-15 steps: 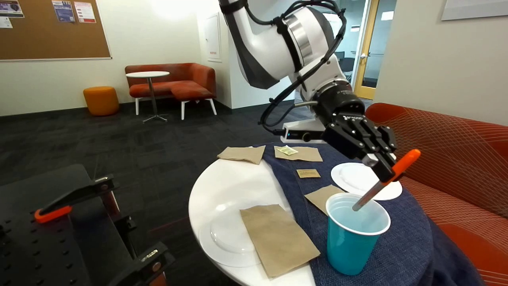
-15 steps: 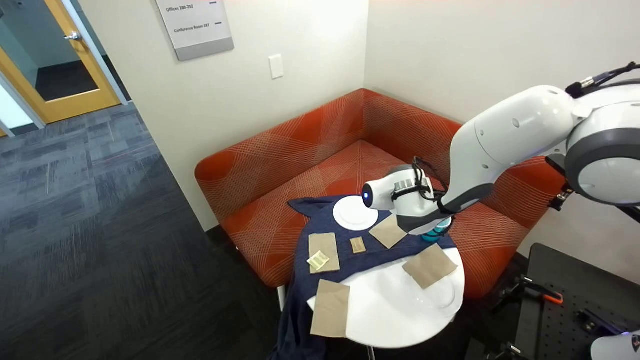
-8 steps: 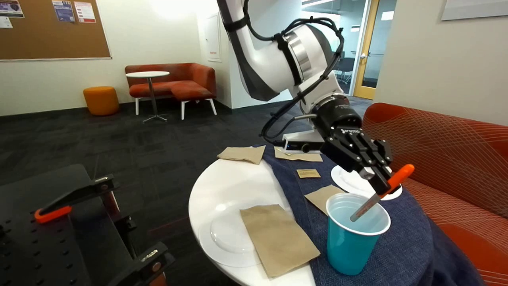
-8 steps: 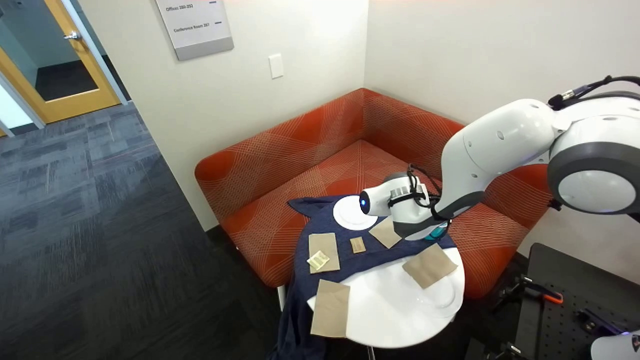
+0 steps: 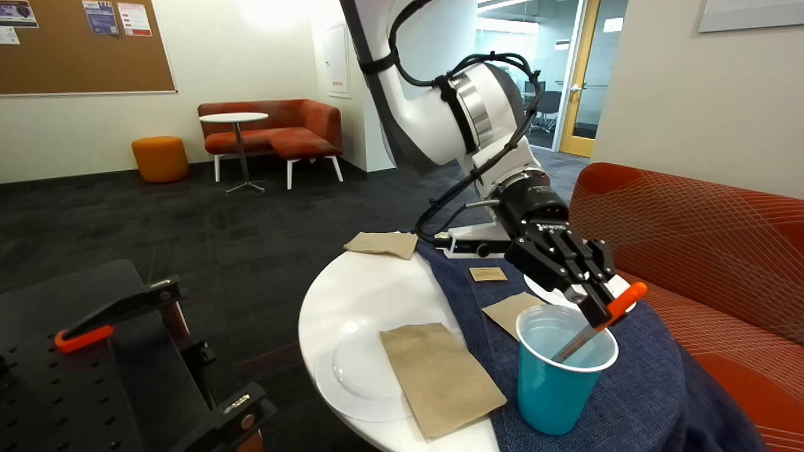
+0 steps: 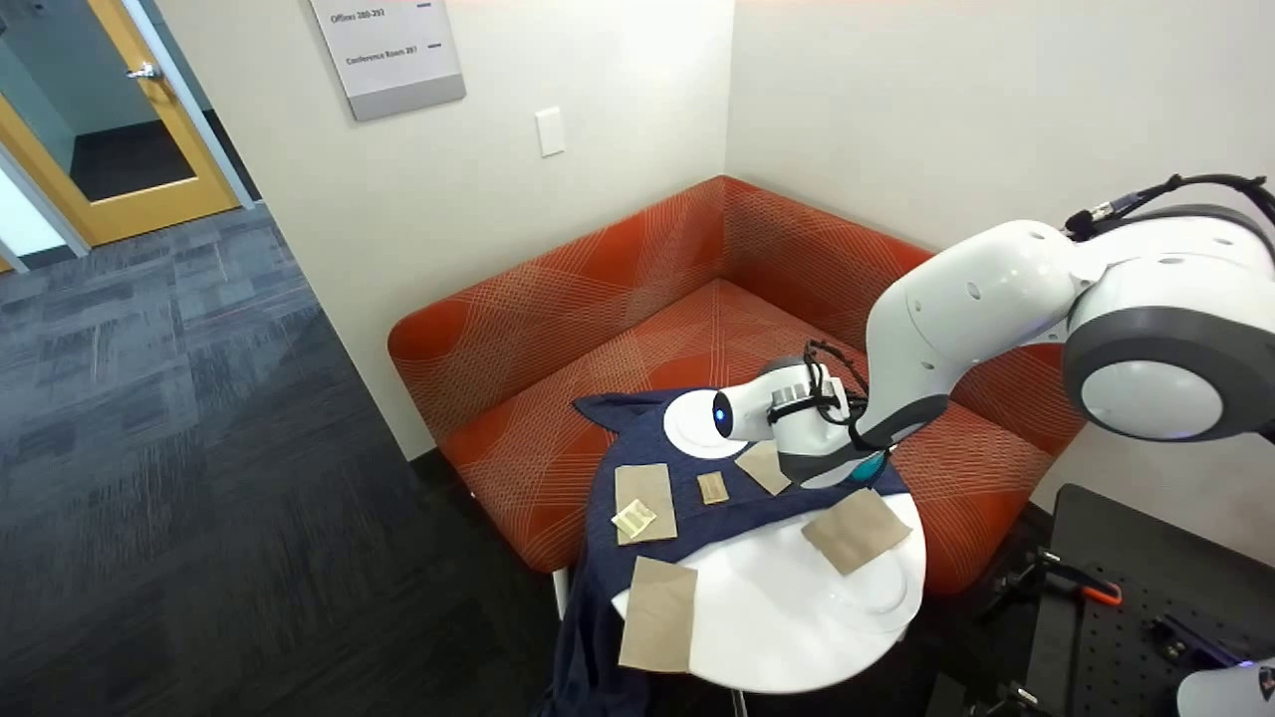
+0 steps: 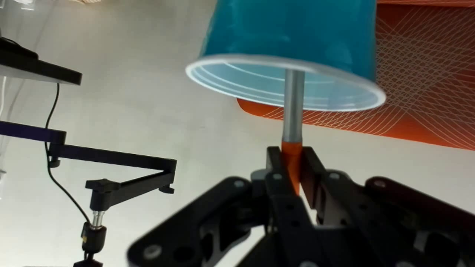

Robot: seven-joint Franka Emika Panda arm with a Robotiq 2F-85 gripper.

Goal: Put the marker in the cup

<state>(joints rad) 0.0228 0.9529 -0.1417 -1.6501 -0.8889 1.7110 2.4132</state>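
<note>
The marker (image 5: 630, 297), with an orange end and a grey barrel, is tilted in an exterior view. My gripper (image 5: 604, 312) is shut on its orange part. The grey end reaches below the rim, inside the teal cup (image 5: 556, 395). The cup stands upright on the cloth. In the wrist view, which looks upside down, the fingertips (image 7: 291, 157) pinch the orange part, and the grey barrel (image 7: 293, 111) enters the mouth of the cup (image 7: 297, 33). The barrel's tip is hidden there. In an exterior view the arm hides the gripper and most of the cup (image 6: 869, 468).
The round white table (image 5: 370, 282) is partly covered by a dark blue cloth (image 5: 641, 376). Brown napkins (image 5: 443, 376), a clear plate (image 5: 364, 370) and a white plate (image 6: 697, 423) lie around. An orange-red sofa (image 5: 710, 251) stands beside the table.
My gripper has moved down and slightly left in an exterior view, with the marker still held. The grey end has gone lower inside the cup. The cup has not moved.
</note>
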